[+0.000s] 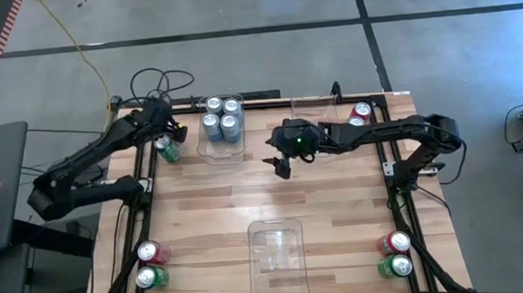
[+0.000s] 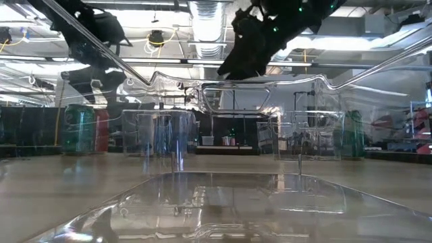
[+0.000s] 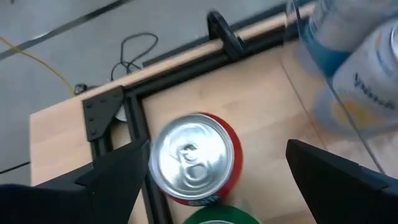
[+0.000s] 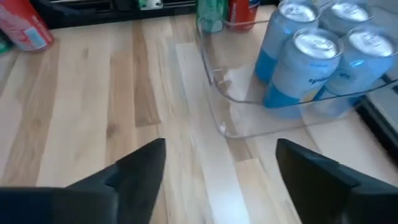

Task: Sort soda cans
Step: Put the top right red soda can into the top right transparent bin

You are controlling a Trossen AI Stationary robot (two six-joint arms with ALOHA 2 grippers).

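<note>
At the far left corner stand a red soda can (image 3: 194, 157) and a green one (image 1: 168, 152), both upright on the table. My left gripper (image 3: 217, 149) hovers open above the red can, one finger on either side of it, touching nothing. Several silver-blue cans (image 1: 222, 120) stand upright in a clear bin (image 1: 209, 151) at the far middle. My right gripper (image 1: 279, 164) is open and empty just to the right of that bin, above the wood; in its wrist view the blue cans (image 4: 311, 59) lie ahead of it.
A clear empty bin (image 1: 277, 255) sits at the near middle, another (image 1: 313, 102) at the far edge. Red and green can pairs stand at the near left (image 1: 150, 265) and the near right (image 1: 395, 255); more cans stand at the far right (image 1: 360, 113). A black frame (image 3: 134, 102) edges the table.
</note>
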